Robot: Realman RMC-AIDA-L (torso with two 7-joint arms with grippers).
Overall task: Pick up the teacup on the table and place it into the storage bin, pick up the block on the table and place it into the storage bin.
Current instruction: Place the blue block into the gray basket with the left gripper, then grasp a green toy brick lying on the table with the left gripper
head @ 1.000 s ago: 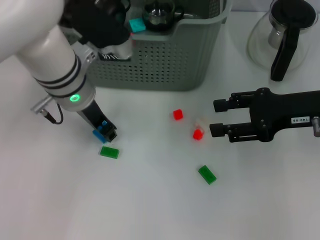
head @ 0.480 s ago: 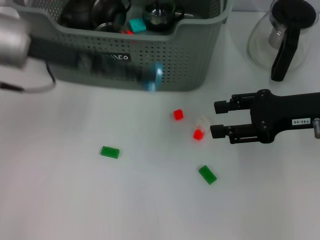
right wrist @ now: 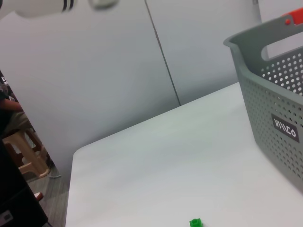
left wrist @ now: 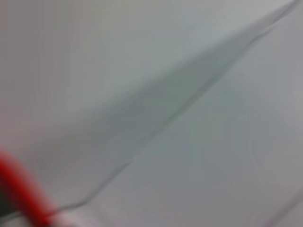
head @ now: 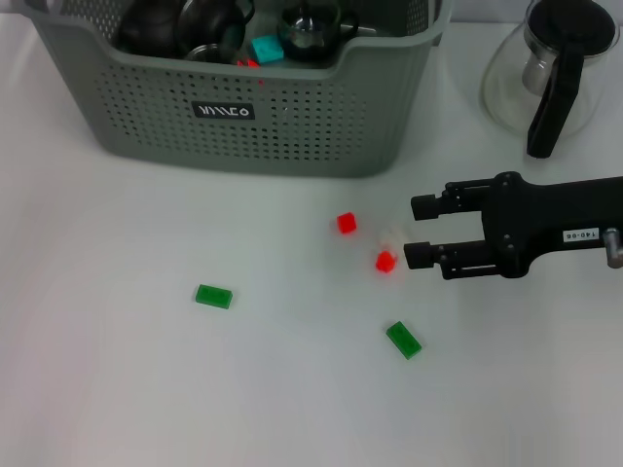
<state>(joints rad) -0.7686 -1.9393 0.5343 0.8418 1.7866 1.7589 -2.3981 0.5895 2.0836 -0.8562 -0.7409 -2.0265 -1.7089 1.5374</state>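
Nearest on the table (head: 117, 389) lie two green blocks, one (head: 404, 340) right of centre, the other (head: 213, 296) further left. Beyond them, the right gripper (head: 417, 232) reaches in from the right edge, jaws parted and empty, a red block (head: 385, 261) just beside its lower finger; another red block (head: 347, 223) sits near. The storage bin (head: 292, 126) stands at the far edge, holding dark teaware and a teal block (head: 267, 48).

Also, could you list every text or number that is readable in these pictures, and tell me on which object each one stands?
Storage bin: small black label with white stylised lettering; the letters cannot be read with certainty.
Right gripper: white tag on its black body, printed upside down, too small to read surely.
Glass teapot, blocks, table: no text visible.
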